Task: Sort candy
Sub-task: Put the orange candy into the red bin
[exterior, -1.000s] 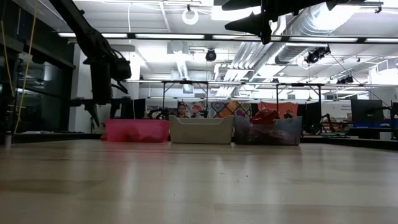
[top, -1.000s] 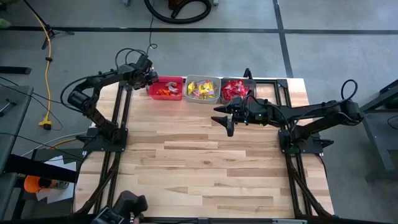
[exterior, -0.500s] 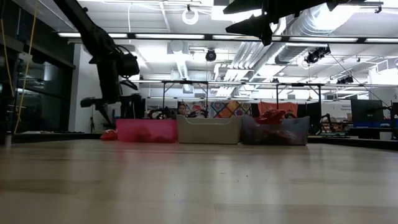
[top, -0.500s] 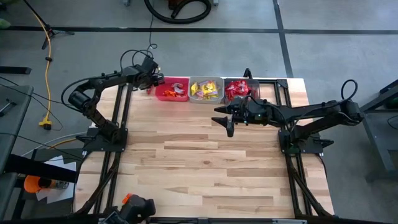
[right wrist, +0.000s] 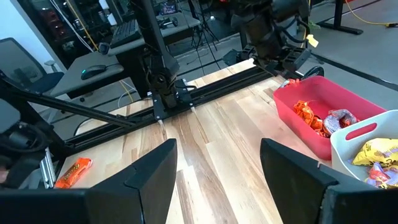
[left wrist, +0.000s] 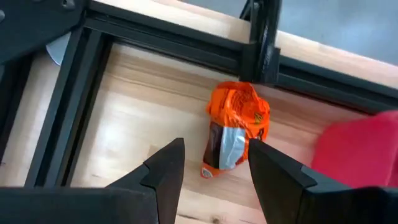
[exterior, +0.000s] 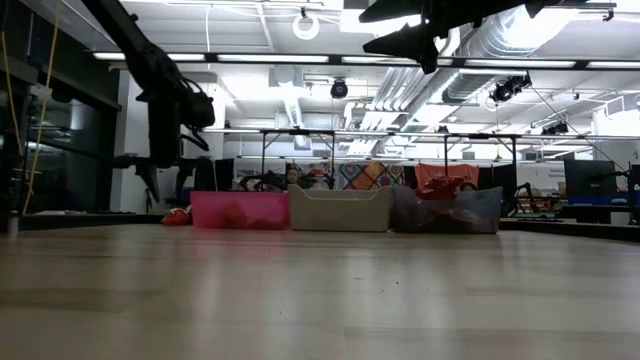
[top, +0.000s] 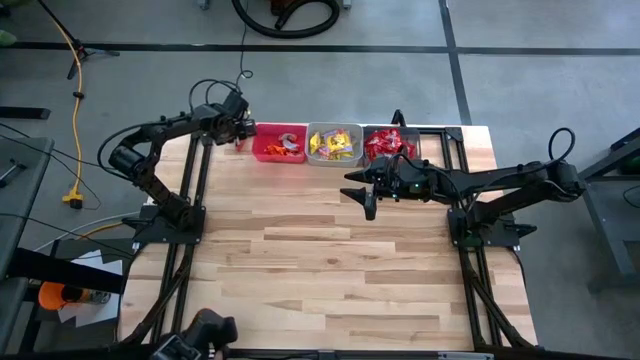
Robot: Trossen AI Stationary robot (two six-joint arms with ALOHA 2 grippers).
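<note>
- near half of the table [top: 330, 260] is bare wood but for one orange candy on the left, so sorting looks nearly done
- right gripper [top: 362, 195] hangs mid-table, jaws spread, holding nothing
- far edge: red bin [top: 276, 142], grey bin [top: 332, 143], dark bin [top: 384, 143] all hold candy
- left gripper [left wrist: 214, 163], jaws spread, hovers over one orange candy [left wrist: 238, 127] lying loose beside the red bin, looks like one of the last two

A pale wooden-plank bench [top: 330, 260] carried three small rectangular bins in a row along its far edge, touching side by side: a red plastic bin [top: 277, 142], a clear grey bin [top: 333, 144] in the middle, and a dark bin [top: 390, 142]. Black metal rails [top: 190, 200] ran along both sides of the bench. On the grey floor beyond lay a yellow cable [top: 75, 95] and a coiled black hose [top: 285, 17].
</note>
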